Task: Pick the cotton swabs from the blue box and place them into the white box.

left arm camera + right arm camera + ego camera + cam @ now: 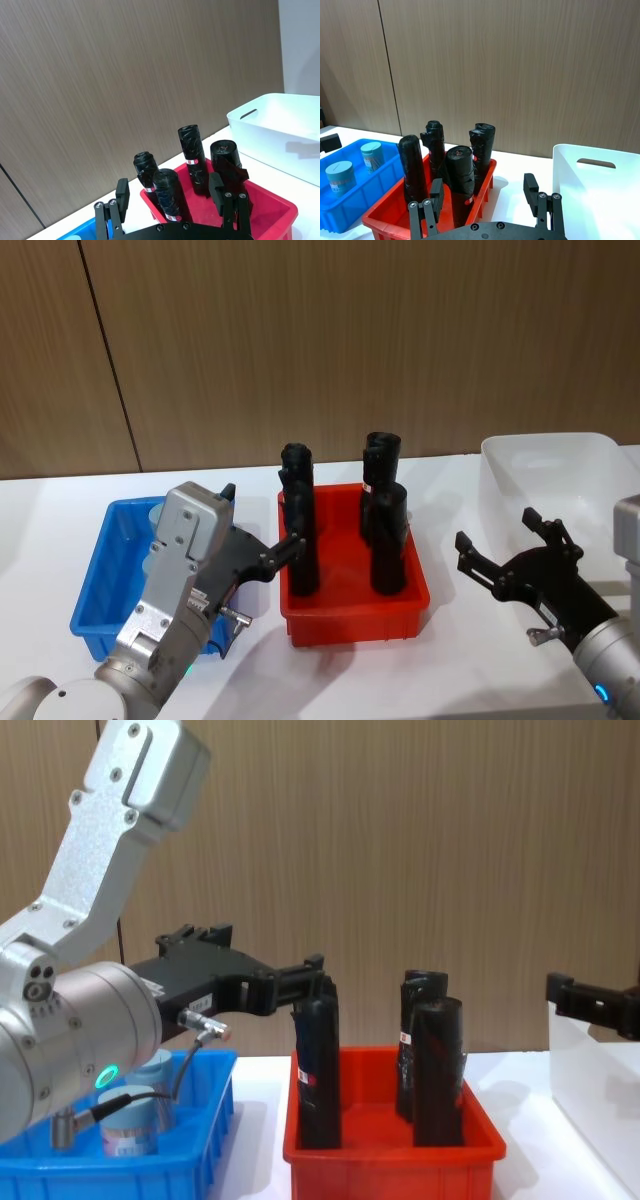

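Head view is showing the red bin [352, 626] sitting mid-table with four tall black rolls [388, 540] standing upright in it. The blue box [98, 585] is lying just left of the red bin. The white box [560, 455] is sitting to the red bin's right and a bit farther back, with a strip of white table [450, 640] between them.

The cotton swabs [340, 177] are sitting inside the blue box, left of the red bin. Two jars are showing upright in the right wrist view, pale blue lids on top, standing apart from each other.

The left gripper [263, 514] is hovering by the red bin's left rim, over the blue box's side nearest the red bin. Its claw is spreading wide and pinching nothing. In the chest view one fingertip is hanging right by the top of the red bin's front-left roll; whether they are touching cannot be told.

The right gripper [496, 528] is hovering right of the red bin, between it and the white box, above the table. Its claw is also spreading wide and carrying nothing.
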### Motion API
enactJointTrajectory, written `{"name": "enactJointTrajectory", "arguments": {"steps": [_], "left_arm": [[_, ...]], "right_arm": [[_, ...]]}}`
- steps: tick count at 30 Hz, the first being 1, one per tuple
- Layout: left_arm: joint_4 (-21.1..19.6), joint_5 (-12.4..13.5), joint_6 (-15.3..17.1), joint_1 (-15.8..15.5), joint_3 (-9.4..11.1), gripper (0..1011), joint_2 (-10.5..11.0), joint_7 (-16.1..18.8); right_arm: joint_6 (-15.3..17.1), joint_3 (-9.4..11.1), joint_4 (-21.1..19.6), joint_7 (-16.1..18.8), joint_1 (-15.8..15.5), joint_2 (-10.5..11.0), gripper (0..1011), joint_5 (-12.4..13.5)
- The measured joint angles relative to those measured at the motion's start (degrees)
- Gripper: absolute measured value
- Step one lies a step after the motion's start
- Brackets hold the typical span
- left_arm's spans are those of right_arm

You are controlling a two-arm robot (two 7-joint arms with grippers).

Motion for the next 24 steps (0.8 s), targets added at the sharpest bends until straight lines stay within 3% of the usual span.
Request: {"name": "enactJointTrajectory", "arguments": {"steps": [24], "left_arm": [[0.0, 0.0, 0.0, 0.0, 0.0, 1004, 0.0, 0.0]], "right_arm": [[0.0, 0.0, 0.0, 0.0, 0.0, 0.0, 1001, 0.0]]}}
